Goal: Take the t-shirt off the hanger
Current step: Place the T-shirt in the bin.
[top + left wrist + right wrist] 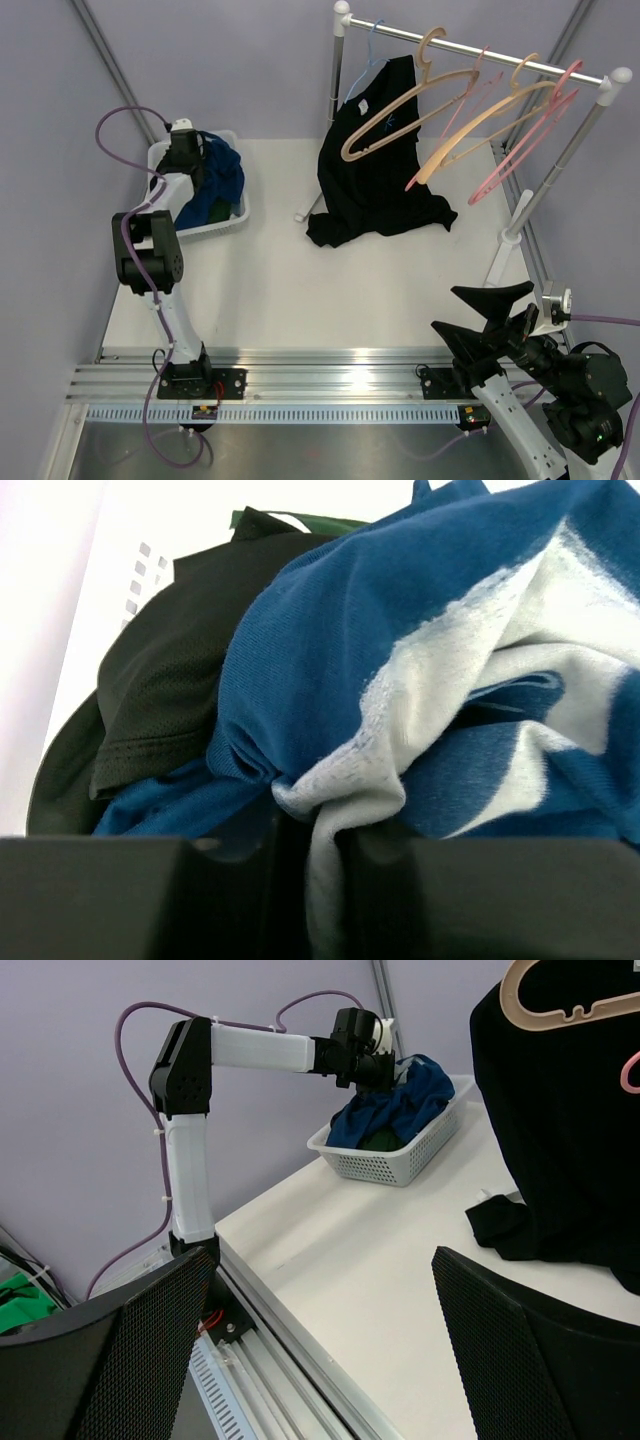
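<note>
A black t-shirt (375, 170) (570, 1140) hangs from the rail (480, 50) on a thin blue hanger (372, 40), its hem resting on the table. My left gripper (200, 150) (315, 880) (385, 1065) is down in the white basket (215, 226) at the far left. Its fingers stand close together with a pale fold of a blue and white t-shirt (330, 630) (222, 180) between them. My right gripper (480, 310) (320, 1340) hovers wide open and empty over the near right of the table, well short of the black t-shirt.
Bare tan (400, 110) and pink (530, 140) hangers fill the rail to the right of the black t-shirt. The rack's post (515, 215) stands at the right edge of the table. A dark mesh garment (160, 670) lies in the basket under the blue one.
</note>
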Available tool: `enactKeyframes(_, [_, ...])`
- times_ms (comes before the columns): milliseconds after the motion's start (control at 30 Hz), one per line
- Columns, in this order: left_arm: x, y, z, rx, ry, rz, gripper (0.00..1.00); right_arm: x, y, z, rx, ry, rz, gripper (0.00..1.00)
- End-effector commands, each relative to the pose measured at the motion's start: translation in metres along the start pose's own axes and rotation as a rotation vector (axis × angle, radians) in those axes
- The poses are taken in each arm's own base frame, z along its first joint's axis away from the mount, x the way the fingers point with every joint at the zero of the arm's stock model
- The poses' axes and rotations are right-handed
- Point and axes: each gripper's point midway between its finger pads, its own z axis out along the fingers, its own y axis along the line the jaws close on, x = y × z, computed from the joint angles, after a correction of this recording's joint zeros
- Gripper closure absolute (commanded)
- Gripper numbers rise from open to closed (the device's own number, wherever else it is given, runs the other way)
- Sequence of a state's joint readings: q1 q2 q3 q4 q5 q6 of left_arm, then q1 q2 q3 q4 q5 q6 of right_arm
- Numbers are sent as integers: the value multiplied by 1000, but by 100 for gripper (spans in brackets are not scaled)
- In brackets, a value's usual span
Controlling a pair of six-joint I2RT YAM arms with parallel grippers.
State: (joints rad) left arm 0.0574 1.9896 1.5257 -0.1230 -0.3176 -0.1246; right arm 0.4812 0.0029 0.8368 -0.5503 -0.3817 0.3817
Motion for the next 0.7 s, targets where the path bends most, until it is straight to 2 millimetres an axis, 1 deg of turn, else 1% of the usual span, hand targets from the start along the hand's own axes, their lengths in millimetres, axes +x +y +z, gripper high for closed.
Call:
enactKeyframes(0, [27,-9,-1,55,109,-11,73,-9,5,-11,-5,-63,-32,0])
enactKeyframes(33, [26,-9,-4,58,112,-10,71,-9,3,-11,3,-63,-33,1])
enactKeyframes(67, [23,-9,-7,59,112,-12,62,-8,2,-11,8,-60,-38,1])
enactKeyframes(133, [13,-8,-20,72,102,-9,48,-6,2,-8,4,-44,-37,1])
enactKeyframes(167, [8,-6,-26,73,93,-10,39,-5,2,-7,1,-36,-35,1])
enactKeyframes(200, [-2,-3,-38,73,74,-17,24,-3,2,-5,-5,-24,-32,1])
enactKeyframes(267, [-10,0,-49,74,55,-28,13,-3,2,-4,-5,-21,-34,0])
enactKeyframes(300, [-13,2,-55,70,49,-33,2,-3,1,-4,-3,-22,-39,1])
enactKeyframes(333, [-23,4,-65,72,27,-41,1,-3,0,-5,4,-23,-39,1])
enactKeyframes(367, [-28,4,-71,82,18,-47,1,-4,-1,-5,10,-28,-46,0])
enactKeyframes(400, [-41,5,-83,92,-17,-63,1,-3,-2,-5,15,-24,-48,1])
enactKeyframes(433, [-39,3,-83,101,-12,-67,1,-3,-2,-5,14,-22,-48,1])
enactKeyframes(467, [-55,4,-97,115,-52,-89,1,-2,-2,-5,14,-20,-49,1])
enactKeyframes(533, [-69,3,-110,141,-87,-105,1,-1,-2,-3,6,-10,-47,0])
enactKeyframes(567, [-84,4,-121,150,-120,-121,1,0,-1,-2,0,-6,-46,1])
enactKeyframes(600, [-87,4,-126,158,-122,-122,1,2,-1,-1,-6,3,-44,1])
enactKeyframes(633, [-99,4,-137,170,-153,-134,1,2,0,-1,-10,5,-44,0])
enactKeyframes(667, [-102,4,-142,176,-162,-138,1,2,1,-1,-13,6,-44,1])
